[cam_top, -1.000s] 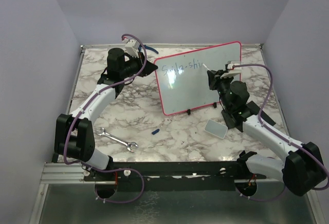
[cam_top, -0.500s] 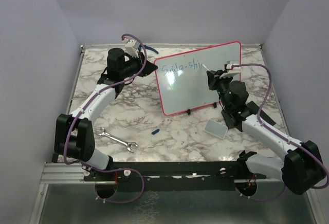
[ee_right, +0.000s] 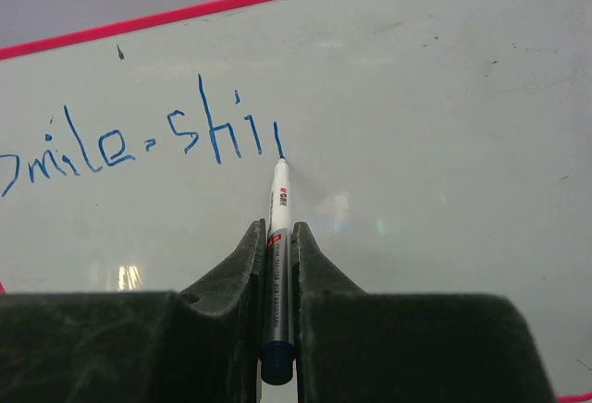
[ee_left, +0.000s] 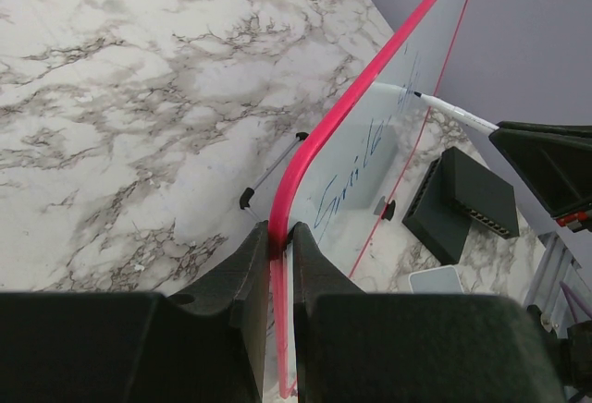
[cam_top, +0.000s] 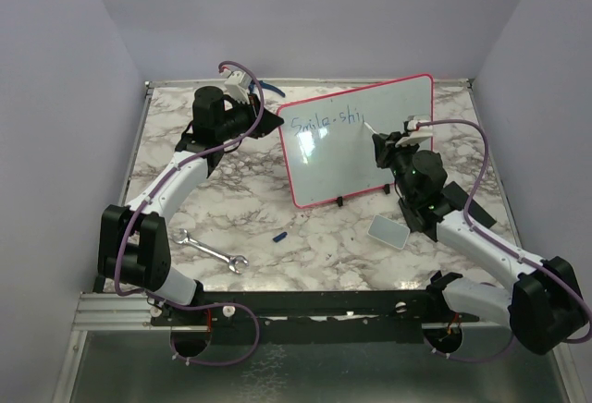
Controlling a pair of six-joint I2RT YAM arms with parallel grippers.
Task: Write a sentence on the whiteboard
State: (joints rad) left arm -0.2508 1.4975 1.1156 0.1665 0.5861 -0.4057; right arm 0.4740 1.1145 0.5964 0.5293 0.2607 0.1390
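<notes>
Pinching a marker [ee_right: 279, 186], the right gripper [ee_right: 275, 229] sets its tip on the whiteboard [cam_top: 344, 161] at the end of the sentence [ee_right: 139, 140], which reads "Smile-shi", while the left gripper [ee_left: 280, 237] clamps the board's red edge, propped upright on the marble table [cam_top: 305, 227].

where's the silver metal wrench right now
In the top view the silver metal wrench lies flat on the marble table, front left, near the left arm's base, with the small blue cap just to its right.

whiteboard [cam_top: 344, 164]: standing upright, red-pink frame | sentence [ee_right: 148, 147]: blue cursive "Smile-shi" — one line, unfinished
</notes>
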